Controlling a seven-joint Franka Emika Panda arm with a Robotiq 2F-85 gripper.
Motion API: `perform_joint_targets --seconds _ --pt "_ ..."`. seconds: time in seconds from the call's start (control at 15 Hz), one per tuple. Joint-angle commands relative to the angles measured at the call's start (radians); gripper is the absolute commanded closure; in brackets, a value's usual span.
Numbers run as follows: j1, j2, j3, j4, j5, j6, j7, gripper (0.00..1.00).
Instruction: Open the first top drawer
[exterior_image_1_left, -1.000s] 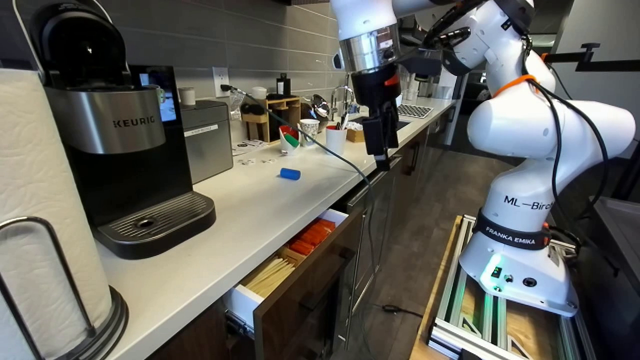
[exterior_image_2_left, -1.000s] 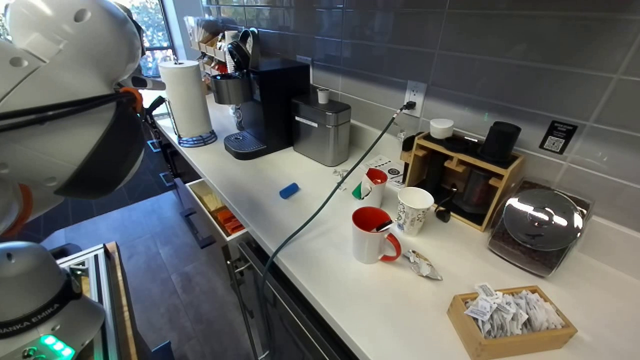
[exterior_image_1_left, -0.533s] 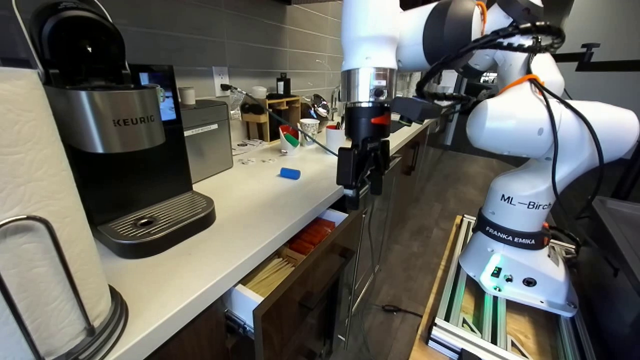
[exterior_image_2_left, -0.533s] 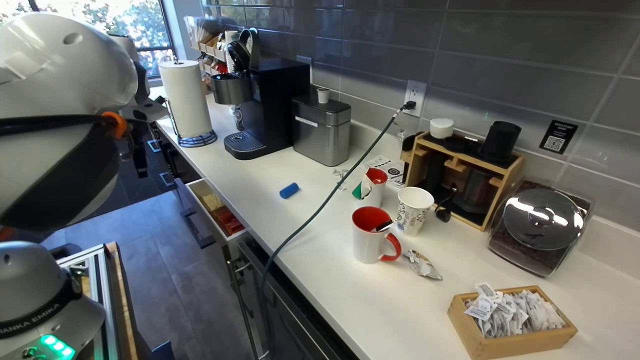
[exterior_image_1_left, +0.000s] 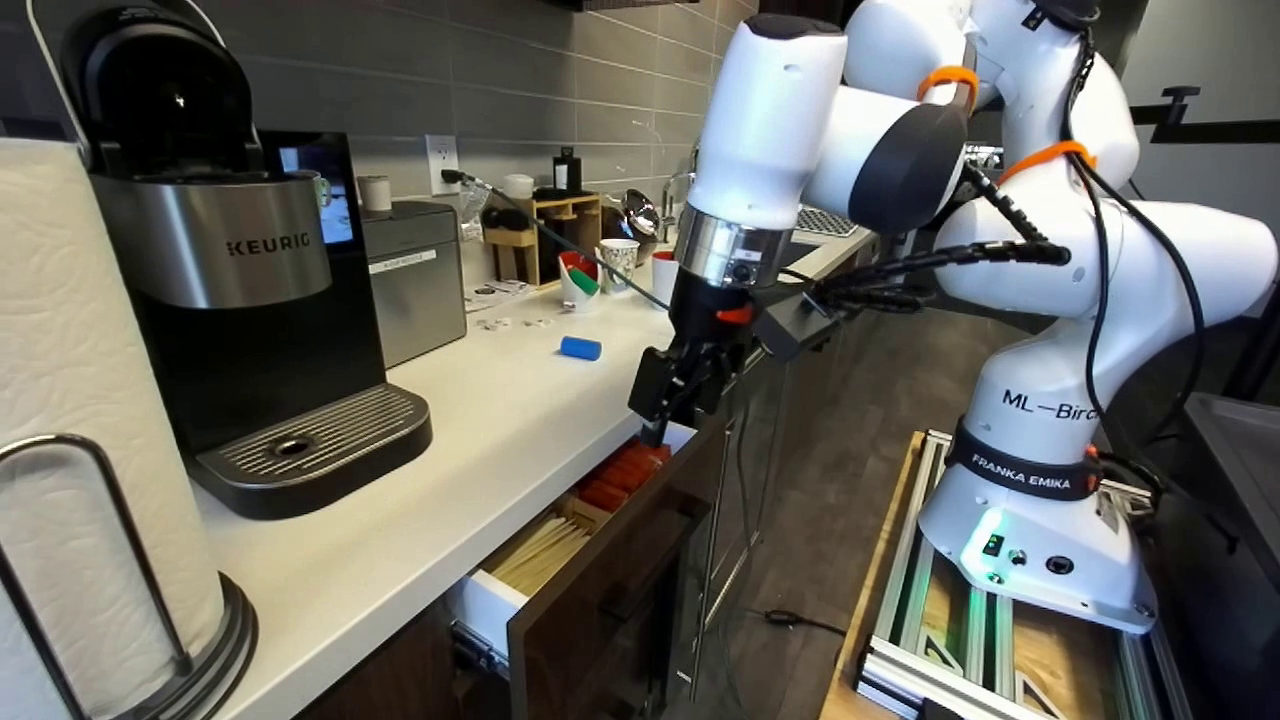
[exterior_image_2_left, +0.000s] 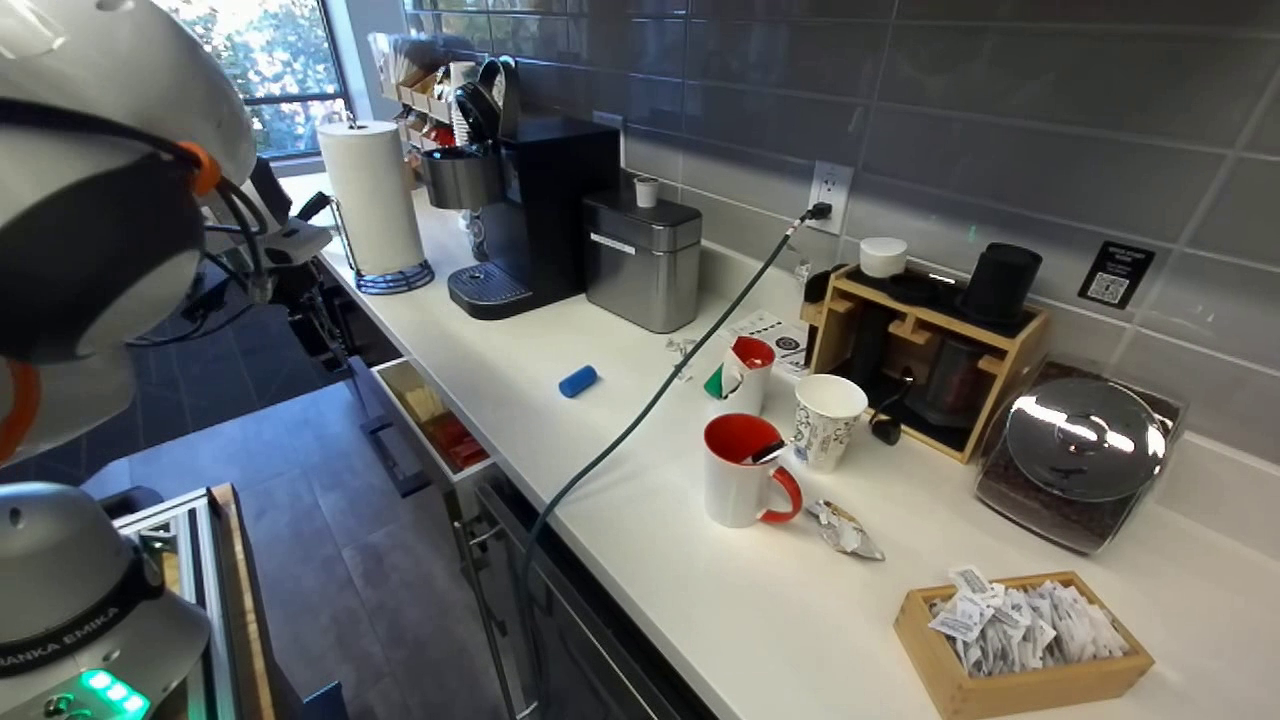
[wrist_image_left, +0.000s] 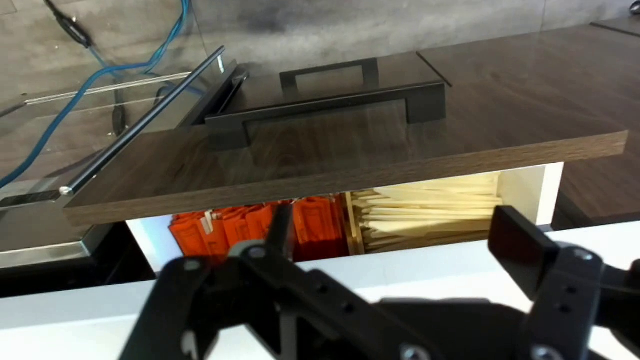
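Observation:
The first top drawer stands pulled out from under the counter, its dark brown front (exterior_image_1_left: 620, 570) held away from the cabinet in both exterior views. Inside, a compartment of red-orange packets (wrist_image_left: 225, 230) lies beside one of pale sticks (wrist_image_left: 430, 207). In the wrist view the drawer's black handle (wrist_image_left: 325, 107) has nothing on it. My gripper (wrist_image_left: 397, 227) is open, its fingers wide apart with nothing between them. In an exterior view the gripper (exterior_image_1_left: 675, 415) tilts downward at the packet end of the drawer, by the counter edge; whether it touches anything I cannot tell.
A cable (exterior_image_2_left: 640, 420) crosses the white counter (exterior_image_1_left: 480, 430) and hangs down past the drawer. Along the counter are a coffee machine (exterior_image_1_left: 270, 350), a paper towel roll (exterior_image_1_left: 90, 420), a blue cylinder (exterior_image_1_left: 580, 347) and a red-white mug (exterior_image_2_left: 735, 490).
My gripper has come lower and closer to the drawer's packet end, tilting as it moved. The drawer stays pulled out by the same amount.

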Motion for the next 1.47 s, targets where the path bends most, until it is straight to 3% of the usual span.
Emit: perform_joint_targets --seconds 0.0,0.27,0.53,0.87,1.2,1.4 --pt "0.073 -0.137 -0.016 0.004 -0.054 -0.044 0.174 0.00" --pt "0.187 -0.194 -0.083 0.030 -0.005 -0.114 0.263 0.00" --pt "0.285 -0.158 -0.209 0.050 -0.105 0.048 0.212 0.00" --pt "0.297 -0.182 -0.306 0.082 -0.199 0.196 0.118 0.00" --pt "0.330 -0.245 -0.390 0.113 -0.183 0.197 -0.048 0.00" --pt "0.358 -0.283 -0.446 0.123 -0.190 0.234 -0.055 0.00"
